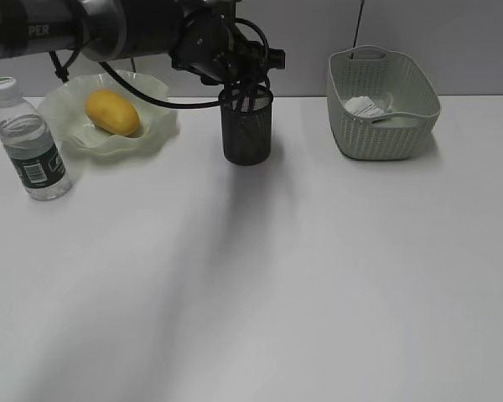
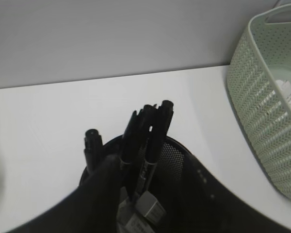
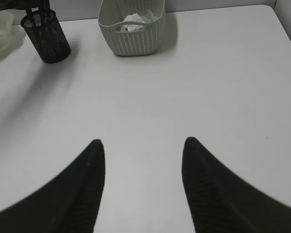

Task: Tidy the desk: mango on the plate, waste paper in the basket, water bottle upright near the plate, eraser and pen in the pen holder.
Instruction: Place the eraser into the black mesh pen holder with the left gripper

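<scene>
The black mesh pen holder [image 1: 246, 126] stands at the back middle of the desk [image 1: 260, 276]. My left gripper [image 1: 241, 84] hangs right over its mouth. In the left wrist view the left gripper [image 2: 150, 162] is open, its dark fingers [image 2: 99, 194] either side of several black pens [image 2: 154, 127] standing in the pen holder [image 2: 177, 155]. A grey-sleeved eraser [image 2: 149, 209] lies at the bottom. The mango [image 1: 111, 112] lies on the plate [image 1: 155, 138]. The water bottle [image 1: 29, 142] stands upright beside it. Waste paper [image 1: 366, 106] lies in the basket [image 1: 386, 126]. My right gripper [image 3: 143, 143] is open over bare desk.
A grey wall runs behind the desk. The right wrist view shows the pen holder [image 3: 46, 36] and the basket [image 3: 131, 29] far off at the back, and the desk's right edge [image 3: 281, 29]. The left arm [image 1: 109, 29] spans the back left above the plate.
</scene>
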Robot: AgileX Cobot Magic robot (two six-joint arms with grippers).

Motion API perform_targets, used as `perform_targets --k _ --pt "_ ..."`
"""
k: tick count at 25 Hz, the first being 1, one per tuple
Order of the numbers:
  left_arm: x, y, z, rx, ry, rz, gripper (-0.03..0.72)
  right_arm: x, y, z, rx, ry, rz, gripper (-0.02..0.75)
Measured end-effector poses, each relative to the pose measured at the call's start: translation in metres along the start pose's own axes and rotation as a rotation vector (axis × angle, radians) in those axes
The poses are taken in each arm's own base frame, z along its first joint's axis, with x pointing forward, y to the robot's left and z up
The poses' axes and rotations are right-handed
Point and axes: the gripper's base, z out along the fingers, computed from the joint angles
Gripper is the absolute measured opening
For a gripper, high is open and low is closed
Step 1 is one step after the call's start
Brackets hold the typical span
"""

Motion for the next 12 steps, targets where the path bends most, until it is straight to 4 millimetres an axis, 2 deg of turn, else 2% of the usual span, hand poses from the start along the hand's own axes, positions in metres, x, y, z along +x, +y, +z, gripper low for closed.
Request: perform_targets --k 5,9,12 --pt "-0.006 0.000 -0.011 -0.008 0.010 -0.026 0.329 0.000 0.000 0.000 0.001 0.000 0.000 0.417" --pt "-0.016 0.000 -0.036 -0.037 0.082 -0.087 0.330 0.000 0.000 0.000 0.001 0.000 0.000 0.417" --pt "-0.017 -0.001 -0.057 -0.028 0.192 -0.059 0.330 0.000 0.000 0.000 0.001 0.000 0.000 0.417"
